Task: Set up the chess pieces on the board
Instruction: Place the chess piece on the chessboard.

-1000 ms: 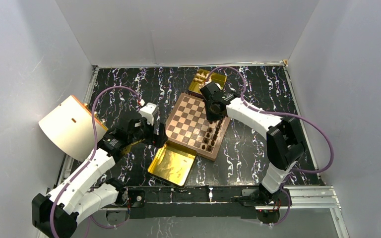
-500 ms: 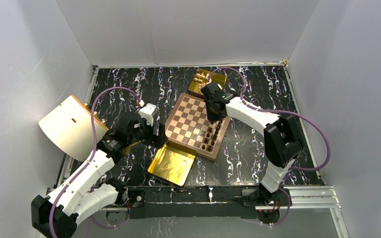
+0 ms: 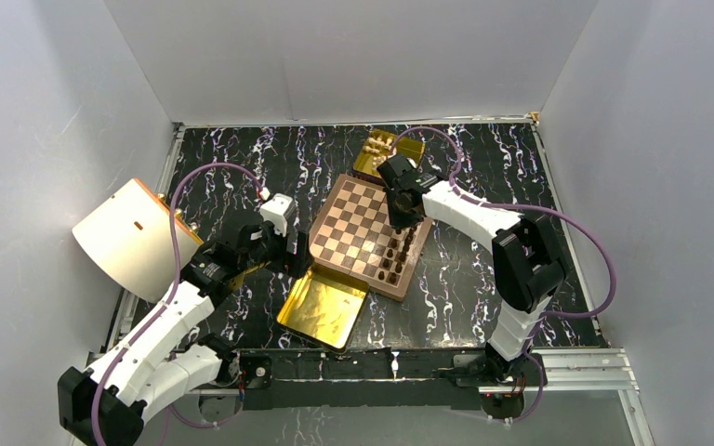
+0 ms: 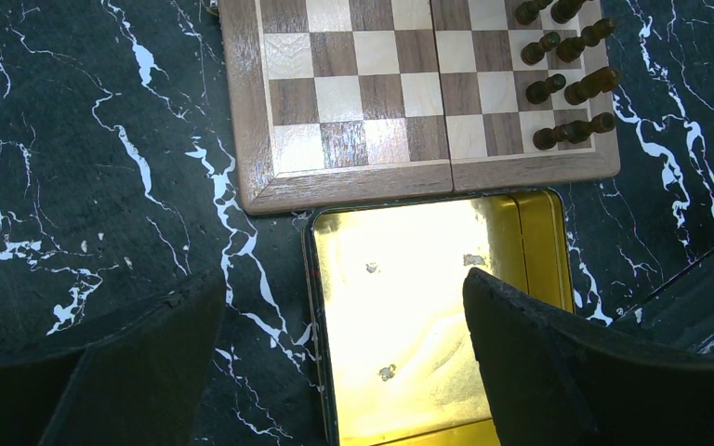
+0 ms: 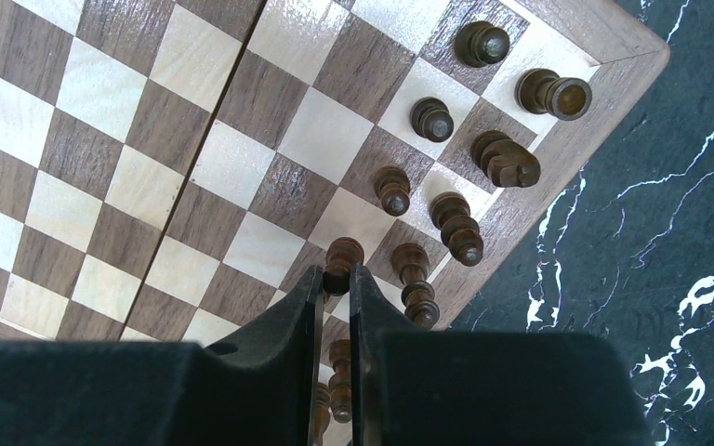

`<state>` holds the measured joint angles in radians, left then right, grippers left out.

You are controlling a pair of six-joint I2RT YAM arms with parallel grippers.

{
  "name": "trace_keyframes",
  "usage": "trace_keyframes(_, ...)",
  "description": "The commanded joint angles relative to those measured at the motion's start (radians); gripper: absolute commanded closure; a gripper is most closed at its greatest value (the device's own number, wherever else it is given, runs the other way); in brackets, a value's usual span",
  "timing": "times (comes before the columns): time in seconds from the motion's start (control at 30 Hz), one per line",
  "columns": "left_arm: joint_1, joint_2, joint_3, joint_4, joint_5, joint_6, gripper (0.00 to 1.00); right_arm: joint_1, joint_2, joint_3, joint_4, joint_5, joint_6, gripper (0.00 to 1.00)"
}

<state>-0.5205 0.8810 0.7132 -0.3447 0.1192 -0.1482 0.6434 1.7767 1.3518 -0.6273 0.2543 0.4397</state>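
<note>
The board (image 3: 326,216) lies at the table's middle, and several dark chess pieces (image 3: 395,260) stand in two rows along its right edge. My right gripper (image 3: 400,223) hangs over that edge. In the right wrist view it (image 5: 337,279) is shut on a dark chess piece (image 5: 342,255), next to other standing pieces (image 5: 456,223). I cannot tell whether the held piece touches the board (image 5: 576,139). My left gripper (image 4: 344,362) is open and holds nothing. It hovers over the left edge of a gold tray (image 4: 428,316), just below the board's rim (image 4: 353,186).
A shiny gold tray (image 3: 323,308) lies against the board's near corner. A second gold tray (image 3: 386,149) with pale pieces sits behind the board. A cream curved lid (image 3: 125,237) stands at the left wall. Grey walls close three sides.
The right arm's elbow has shifted slightly left while its gripper stays over the board's right edge, still shut on the piece. The left arm has barely moved.
</note>
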Motion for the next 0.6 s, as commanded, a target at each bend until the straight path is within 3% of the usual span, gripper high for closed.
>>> trace_keyframes(0.0, 0.004, -0.023, -0.001, 0.002, -0.003, 0.014, 0.05, -0.004, 0.007, 0.013, 0.018, 0.0, -0.002, 0.82)
trace_keyframes(0.57, 0.004, -0.028, -0.002, 0.001, -0.01, 0.015, 0.05, -0.005, 0.034, 0.004, 0.028, -0.005, 0.004, 0.79)
